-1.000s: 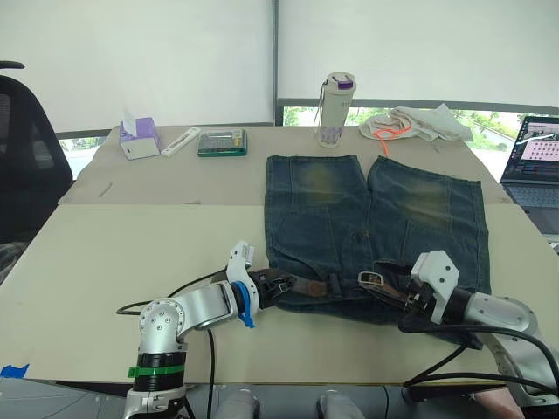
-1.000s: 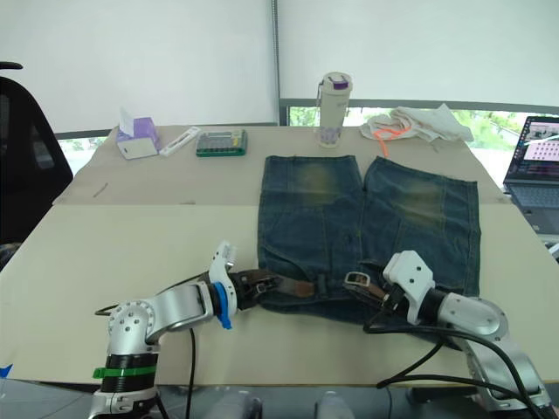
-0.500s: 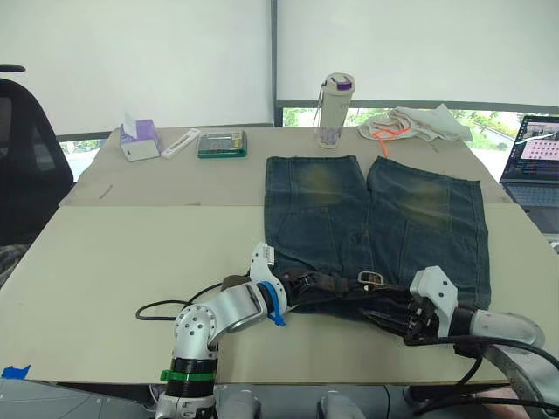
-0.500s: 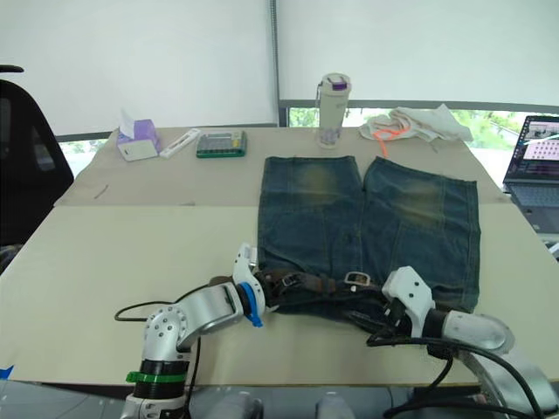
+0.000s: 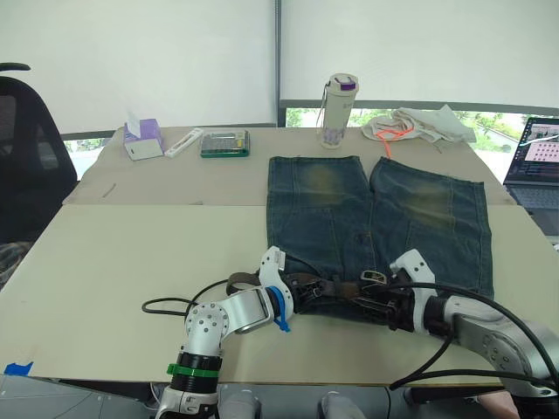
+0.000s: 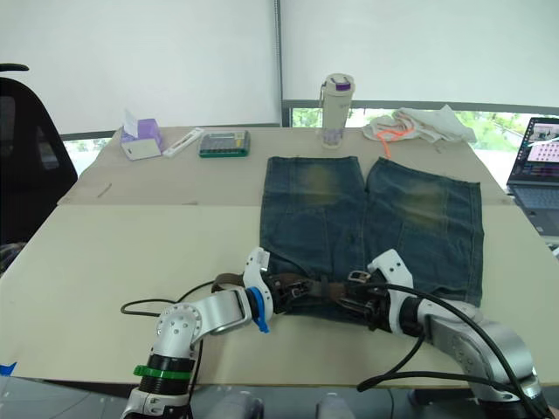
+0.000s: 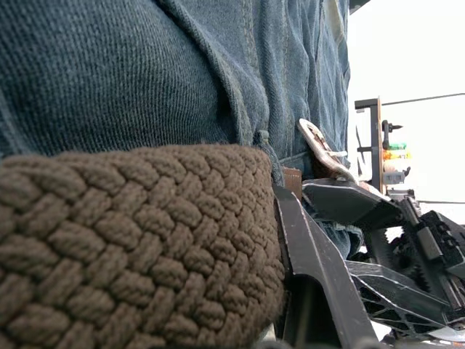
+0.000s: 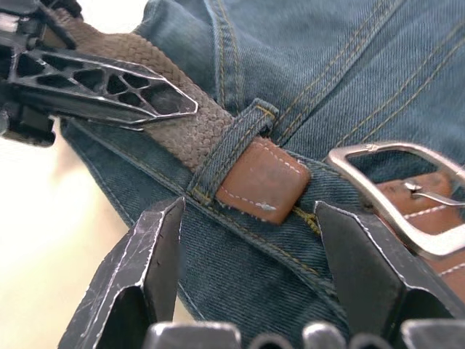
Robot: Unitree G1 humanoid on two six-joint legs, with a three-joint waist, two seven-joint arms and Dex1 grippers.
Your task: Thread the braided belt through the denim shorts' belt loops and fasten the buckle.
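Left gripper [image 5: 295, 295] clamps the braided belt [image 8: 190, 129] at the denim shorts' [image 5: 376, 218] waistband, strap running crosswise. Its leather tip pokes through a belt loop [image 8: 231, 149], the buckle [image 8: 396, 196] just beyond (right gripper [image 8: 251, 251], spread wide, sits nearer).

Left arm housing: silver-grey metal, cylindrical joint segments with small dark screw heads.
Left arm marking: green ring around the lower segment; blue collar and blue tab behind the wrist.
Left wrist cover: white plastic cap.
Left end effector [image 5: 301, 291]: two black fingers [image 8: 109, 91], open lattice ribs along the flat sides.
Right arm housing: rounded silver-grey shell, smooth finish.
Right wrist cover: white angular plastic block.
Right end effector [image 8: 251, 283]: two black fingers [image 8: 142, 273], matte, scuffed, wedge-shaped tips; toothed black gear at the base.
Cables: black, looped beside the left arm and trailing along the right arm.
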